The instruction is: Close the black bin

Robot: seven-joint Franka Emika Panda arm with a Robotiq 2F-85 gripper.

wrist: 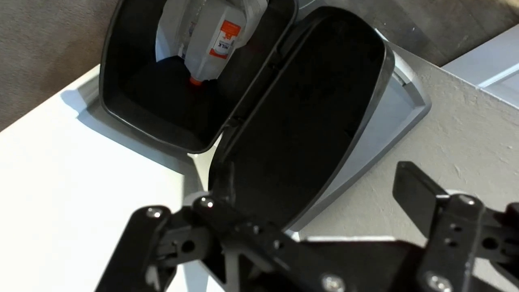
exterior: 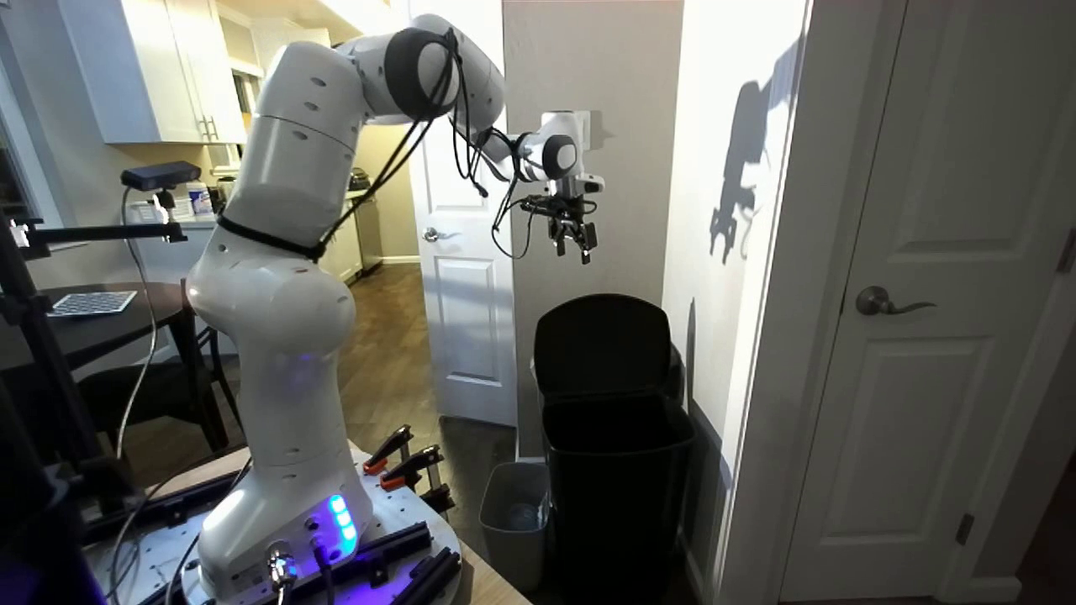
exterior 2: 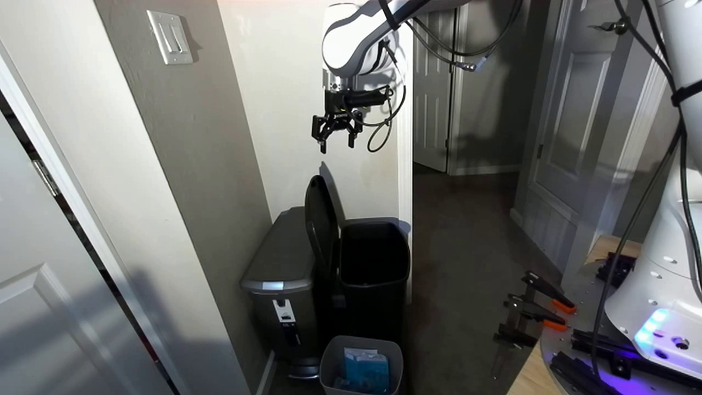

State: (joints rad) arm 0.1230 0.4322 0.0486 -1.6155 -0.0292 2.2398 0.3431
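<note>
The black bin (exterior: pixel 618 512) stands on the floor by the wall, and it also shows in an exterior view (exterior 2: pixel 378 312) and the wrist view (wrist: pixel 121 101). Its lid (exterior: pixel 603 344) is up, tilted back past its hinge, in both exterior views (exterior 2: pixel 321 219). In the wrist view the lid (wrist: pixel 316 105) is beside the open mouth, and a milk jug (wrist: pixel 215 44) lies inside. My gripper (exterior: pixel 573 252) is above the raised lid, apart from it, as an exterior view (exterior 2: pixel 337 146) also shows. It is open and empty, fingers pointing down. In the wrist view its left fingertip is dark against the lid.
A grey pedal bin (exterior 2: pixel 282 252) stands right behind the raised lid, against the grey wall (exterior 2: pixel 181 120). A small grey wastebasket (exterior: pixel 514 546) is in front of the two bins. A white wall (exterior: pixel 714 210) runs close along the black bin. Clamps (exterior: pixel 412 466) stick out from the robot's table.
</note>
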